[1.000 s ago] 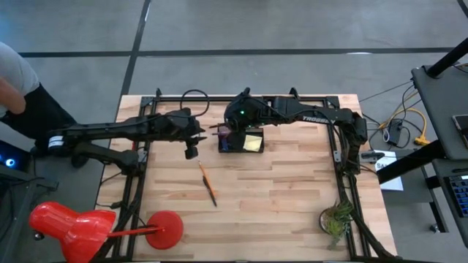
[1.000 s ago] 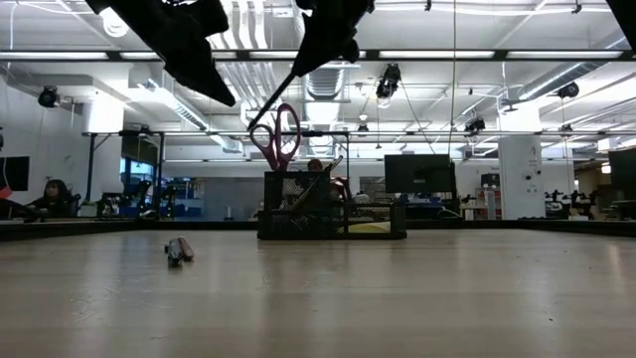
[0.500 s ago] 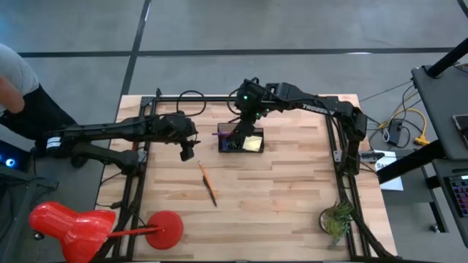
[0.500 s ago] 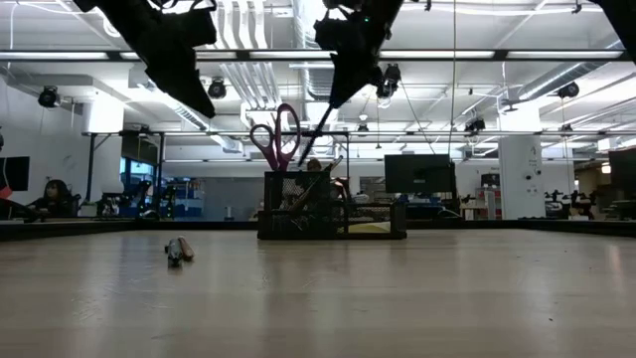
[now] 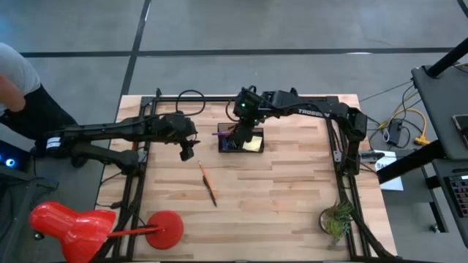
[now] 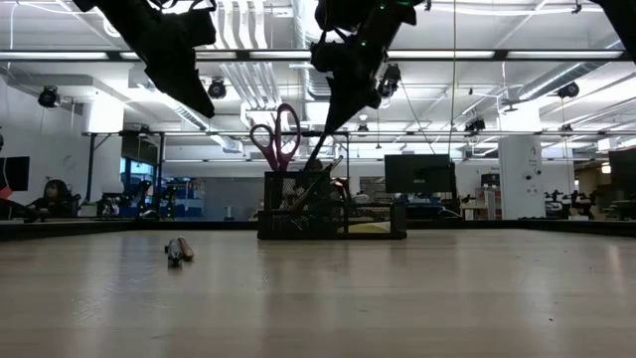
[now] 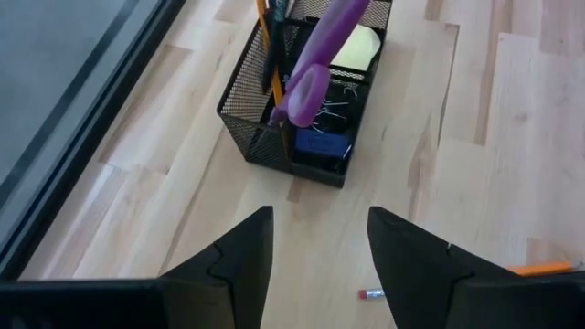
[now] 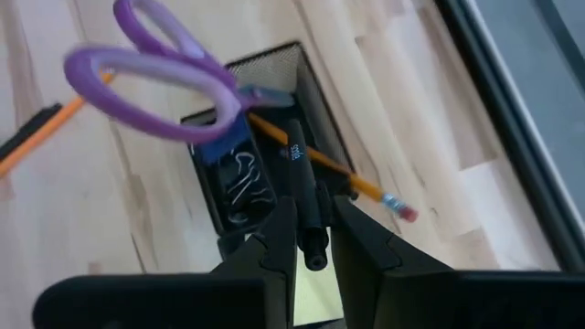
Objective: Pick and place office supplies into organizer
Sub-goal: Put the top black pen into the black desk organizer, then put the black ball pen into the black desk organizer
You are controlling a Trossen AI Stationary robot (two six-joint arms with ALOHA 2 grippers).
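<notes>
Gripping dark pen (image 8: pixel 302 196), right claw (image 8: pixel 311 242), above organizer (image 8: pixel 274 137)

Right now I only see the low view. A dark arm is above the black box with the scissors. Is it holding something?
Observer: Yes. The right wrist view shows the right gripper with its fingers shut on a dark pen, which points into the organizer next to the purple scissors.
Operator: And the other arm up top, does it have anything?
Observer: No. Its own wrist view shows the left gripper with its fingers open and nothing between them, just bare table.
Operator: Where is it from the box?
Observer: From above, it hangs to the organizer's left, apart from it.
</notes>
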